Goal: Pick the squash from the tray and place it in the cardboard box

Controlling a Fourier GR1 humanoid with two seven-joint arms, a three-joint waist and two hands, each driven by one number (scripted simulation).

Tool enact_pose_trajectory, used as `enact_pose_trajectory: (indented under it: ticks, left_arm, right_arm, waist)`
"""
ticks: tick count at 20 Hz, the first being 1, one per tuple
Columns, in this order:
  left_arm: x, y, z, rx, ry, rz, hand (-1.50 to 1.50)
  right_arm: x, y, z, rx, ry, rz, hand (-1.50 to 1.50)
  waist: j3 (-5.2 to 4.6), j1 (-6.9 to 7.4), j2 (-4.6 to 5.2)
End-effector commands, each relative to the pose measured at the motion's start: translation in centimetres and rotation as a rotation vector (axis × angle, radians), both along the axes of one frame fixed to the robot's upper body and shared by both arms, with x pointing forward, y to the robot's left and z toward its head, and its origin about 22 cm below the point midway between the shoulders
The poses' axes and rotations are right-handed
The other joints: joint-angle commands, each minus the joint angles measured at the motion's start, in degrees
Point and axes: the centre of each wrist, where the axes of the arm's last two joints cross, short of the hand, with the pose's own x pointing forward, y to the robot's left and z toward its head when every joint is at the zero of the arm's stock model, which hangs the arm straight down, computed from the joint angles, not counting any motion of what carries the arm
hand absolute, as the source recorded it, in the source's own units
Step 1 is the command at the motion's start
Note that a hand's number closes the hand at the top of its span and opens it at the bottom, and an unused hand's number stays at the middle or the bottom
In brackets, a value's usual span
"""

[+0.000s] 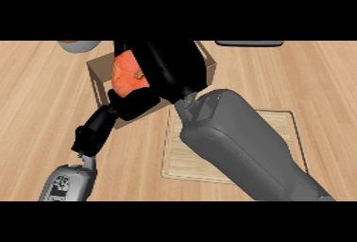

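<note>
One orange squash [127,73] sits clasped in my black right hand [164,66], upper middle of frame, over the open brown cardboard box [99,75] for dropping. Pale wooden tray [279,124] lies lower right. Left hand [94,132], lower left, hangs relaxed.

Right forearm [244,146] runs up from lower right, its hand [164,71] curled round the squash [127,75]. Left hand [94,134] low at left, fingers straight and pointing up, holding nothing.

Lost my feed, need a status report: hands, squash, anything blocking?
Right hand shut on orange squash, over brown cardboard box. Left hand low beside box, fingers unclear. Pale wooden tray behind right forearm. Nothing blocking.
</note>
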Motion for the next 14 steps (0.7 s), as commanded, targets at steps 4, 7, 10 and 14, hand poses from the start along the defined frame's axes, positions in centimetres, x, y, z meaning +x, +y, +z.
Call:
enact_pose_trajectory:
  ticks: [4, 7, 10, 14]
  left_arm:
    - [-0.5, -1.3, -0.6, 0.005, -0.013, -0.006, 0.00]
    - [-0.3, -1.1, -1.2, -0.007, -0.013, -0.016, 0.00]
    - [-0.5, 0.2, -1.2, -0.006, -0.008, -0.016, 0.00]
    - [0.2, 0.5, -1.0, 0.011, -0.022, -0.028, 0.00]
  right_arm:
    - [5.5, 1.3, -1.1, -0.087, -0.018, -0.047, 1.50]
    - [6.5, 1.6, -3.8, -0.126, -0.024, -0.072, 1.50]
    - [7.1, 1.6, -6.5, -0.160, -0.005, -0.087, 1.50]
    - [8.3, 0.4, -9.3, -0.117, 0.118, -0.104, 1.50]
  waist:
    - [-0.02, 0.81, 0.28]
    - [-0.03, 0.95, 0.32]
    - [-0.02, 1.08, 0.31]
    - [-0.03, 2.03, 0.69]
